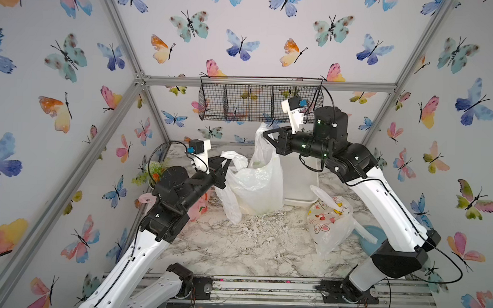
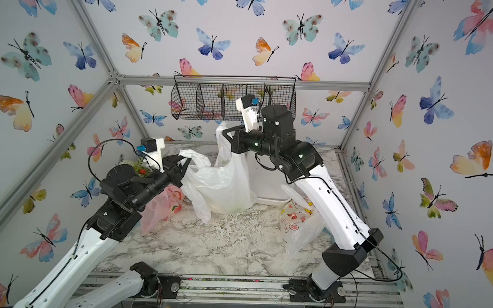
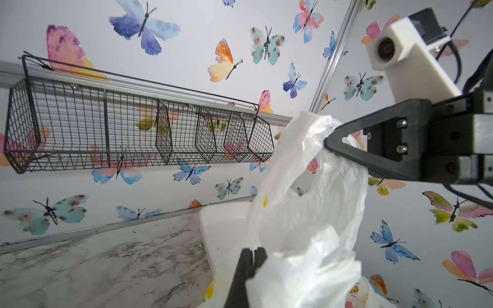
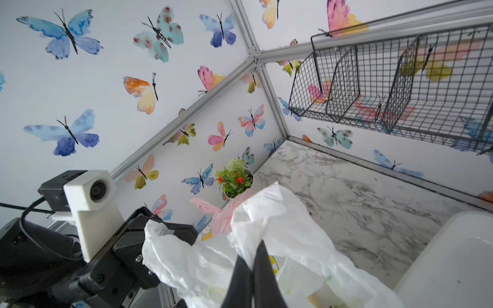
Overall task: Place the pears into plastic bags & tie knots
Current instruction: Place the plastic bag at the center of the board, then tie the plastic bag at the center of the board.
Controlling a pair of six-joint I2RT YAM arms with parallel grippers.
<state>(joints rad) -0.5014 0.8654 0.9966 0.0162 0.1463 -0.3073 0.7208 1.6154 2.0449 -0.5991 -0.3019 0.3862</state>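
While thin, crinkled lemon-print bag (image 1: 257,183) slumps on marble tabletop (image 1: 250,245) | left jaws pinch one handle (image 1: 235,157) | right jaws pinch second handle (image 1: 260,141)

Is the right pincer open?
No, the right pincer is shut on a handle of the thin white lemon-print plastic bag.

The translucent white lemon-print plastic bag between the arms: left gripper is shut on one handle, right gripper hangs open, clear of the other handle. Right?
No. The right gripper is not open: the right wrist view shows it shut on the other handle of the translucent white lemon-print plastic bag. The rest stands: the left gripper is shut on one handle.
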